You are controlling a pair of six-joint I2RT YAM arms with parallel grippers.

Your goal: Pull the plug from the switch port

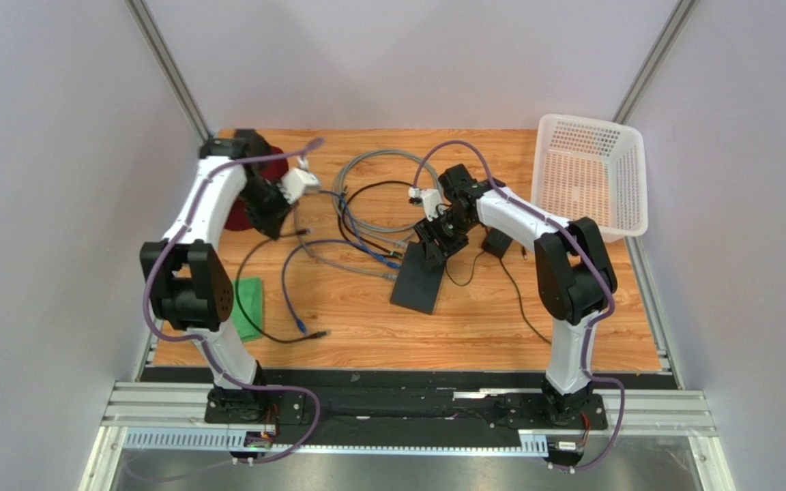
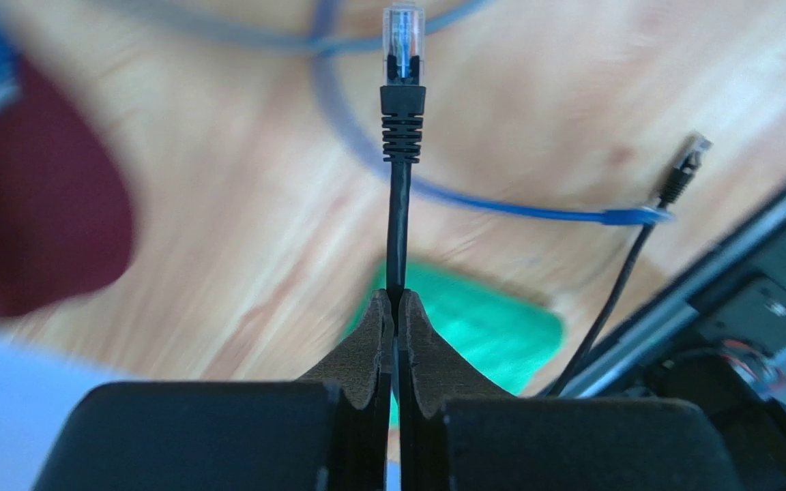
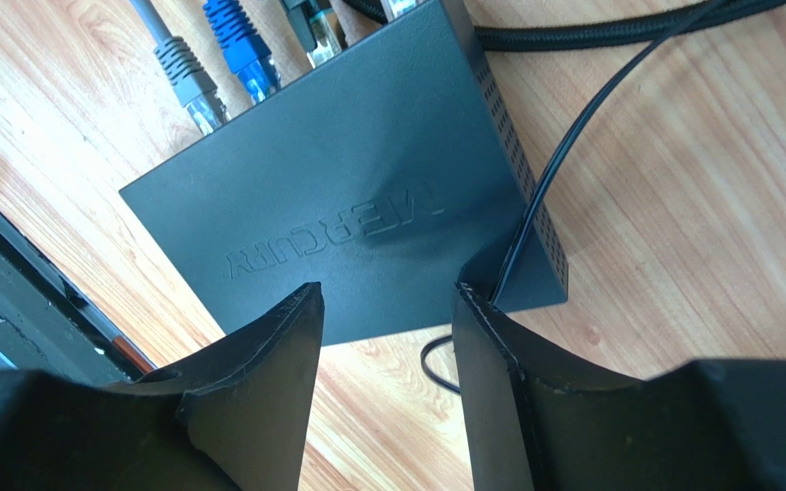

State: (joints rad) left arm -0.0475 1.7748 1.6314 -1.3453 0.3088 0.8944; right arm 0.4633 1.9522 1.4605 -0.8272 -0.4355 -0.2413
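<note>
Switch: flat black box (image 3: 366, 194) lying on the bench (image 1: 469, 327), right of centre, under the right claw; the top view shows only a dark slab.
Lettering: only the right wrist view shows MERCURY embossed on the lid and vent holes down one side.
Ports: at the edge farthest from the right claw, a grey plug (image 3: 187, 77) and a blue plug (image 3: 243, 51) sit in sockets, with more beside them cut off by the frame.
Right claw: fingers (image 3: 387, 297) stand about half apart over the near edge of the switch, gripping nothing. I cannot tell whether they touch the lid.
Thin black lead: it runs (image 3: 571, 133) across the wood to the switch corner by one finger.
Left claw: pads (image 2: 395, 307) pressed together on a black cable (image 2: 397, 225), seen in the left wrist view and the top view.
Plug: clear connector (image 2: 403, 36) on a ribbed black boot, sticking out sideways from the pads in the air, in no socket.
Below it: a blue cable (image 2: 489, 205), a green pad (image 2: 479, 327) and a blurred maroon shape (image 2: 38, 205) lie on the wood.
Basket: white and perforated (image 1: 592, 174), at the far right, in the top view only.
</note>
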